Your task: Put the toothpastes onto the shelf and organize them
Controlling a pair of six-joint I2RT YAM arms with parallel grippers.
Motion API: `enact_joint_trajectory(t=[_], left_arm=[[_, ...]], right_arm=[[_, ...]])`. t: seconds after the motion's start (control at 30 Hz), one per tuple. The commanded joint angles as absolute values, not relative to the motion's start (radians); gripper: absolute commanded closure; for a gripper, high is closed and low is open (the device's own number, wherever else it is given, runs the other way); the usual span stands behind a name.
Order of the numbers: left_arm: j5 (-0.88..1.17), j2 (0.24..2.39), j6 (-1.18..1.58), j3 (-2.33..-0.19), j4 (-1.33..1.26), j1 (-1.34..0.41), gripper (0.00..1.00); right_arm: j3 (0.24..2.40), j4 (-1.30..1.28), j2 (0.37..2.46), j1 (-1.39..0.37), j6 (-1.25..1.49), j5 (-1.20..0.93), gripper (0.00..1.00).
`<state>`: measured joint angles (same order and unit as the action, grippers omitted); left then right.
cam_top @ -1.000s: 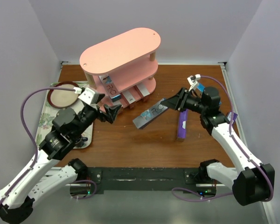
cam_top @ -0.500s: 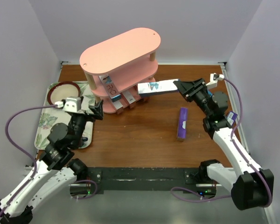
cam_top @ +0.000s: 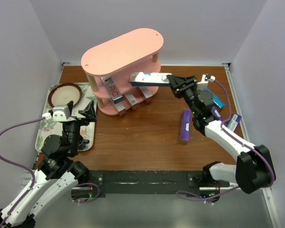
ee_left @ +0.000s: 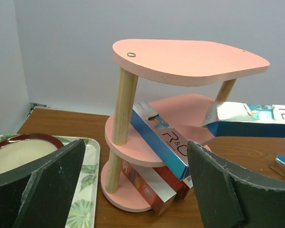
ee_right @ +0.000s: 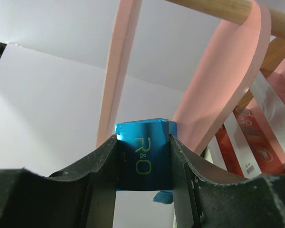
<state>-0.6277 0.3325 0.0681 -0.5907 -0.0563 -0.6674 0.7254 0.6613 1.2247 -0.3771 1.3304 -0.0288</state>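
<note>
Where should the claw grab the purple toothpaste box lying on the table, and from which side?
Take the purple box around mid-length, across its narrow width, coming down from above. It lies flat on the table, long axis running near to far, so its long sides give the narrowest pinch. The right claw is shut on a blue box.

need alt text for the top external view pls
The right gripper holds a blue toothpaste box level, its tip at the middle tier of a pink three-tier shelf holding several boxes. A purple toothpaste box lies on the brown table; the left gripper hangs open near a floral tray.
</note>
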Motion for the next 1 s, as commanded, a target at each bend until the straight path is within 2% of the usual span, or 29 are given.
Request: enact_joint_trajectory(t=[0.0,0.33,0.37,0.53,0.7,0.8,0.97], left_arm=[[-0.657,0.324,0.043,-0.578,-0.110,-0.655,0.07],[-0.638,0.322,0.043,-0.568,-0.112,-0.627,0.08],[-0.637,0.321,0.044,-0.566,-0.112,-0.626,0.08],[-0.618,0.313,0.051,-0.561,-0.113,-0.612,0.08],[-0.598,0.318,0.058,-0.561,-0.112,-0.594,0.09],[-0.577,0.322,0.064,-0.561,-0.112,-0.585,0.09],[-0.565,0.330,0.072,-0.563,-0.104,-0.572,0.09]], right_arm=[[0.785,0.862,1.308,-0.477,1.364,0.196,1.00],[0.870,1.017,1.557,-0.647,1.324,0.420,1.00],[0.876,1.028,1.590,-0.669,1.315,0.435,0.98],[0.891,1.055,1.643,-0.739,1.232,0.582,0.93],[0.870,1.078,1.673,-0.752,1.275,0.658,0.91],[0.908,1.066,1.718,-0.767,1.273,0.635,0.86],[0.914,1.057,1.761,-0.776,1.301,0.581,0.63]])
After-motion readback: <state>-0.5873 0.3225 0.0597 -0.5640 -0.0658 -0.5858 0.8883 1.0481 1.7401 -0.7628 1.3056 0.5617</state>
